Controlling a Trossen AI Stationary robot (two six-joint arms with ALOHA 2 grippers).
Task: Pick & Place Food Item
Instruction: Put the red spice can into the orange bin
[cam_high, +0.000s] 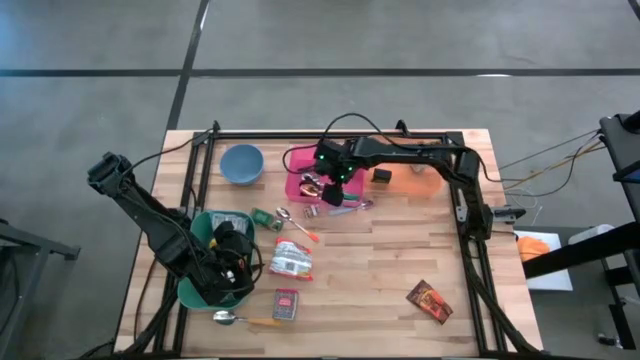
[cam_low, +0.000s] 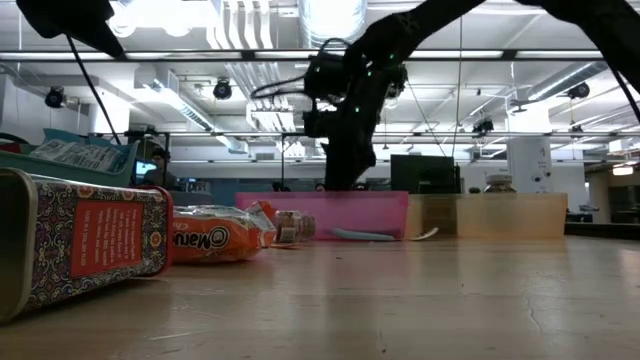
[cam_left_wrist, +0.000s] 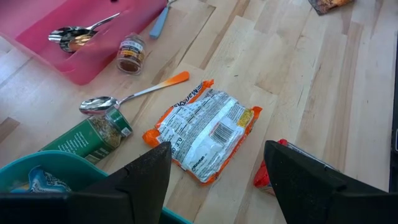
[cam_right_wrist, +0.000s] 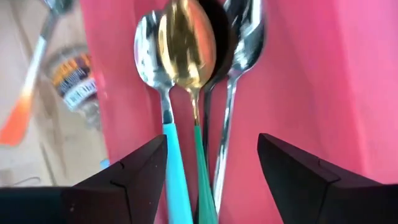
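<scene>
The right tool (cam_right_wrist: 211, 180) hangs open and empty over spoons (cam_right_wrist: 193, 74) in the pink tray (cam_high: 297, 185), and the open left tool (cam_left_wrist: 214, 180) hovers above the teal bin beside the noodle packet (cam_left_wrist: 202, 127) not yet picked off the table (cam_high: 380, 270).

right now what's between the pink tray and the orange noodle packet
In the high view, a small spice jar and an orange-handled spoon lie on the table between the pink tray and the noodle packet.

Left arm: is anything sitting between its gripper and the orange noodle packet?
Nothing visible does. The left gripper hangs open over the teal bin beside the noodle packet, which lies flat on bare wood. The orange-handled spoon and the green box lie beside it, not on it. The right gripper is over the pink tray.
</scene>
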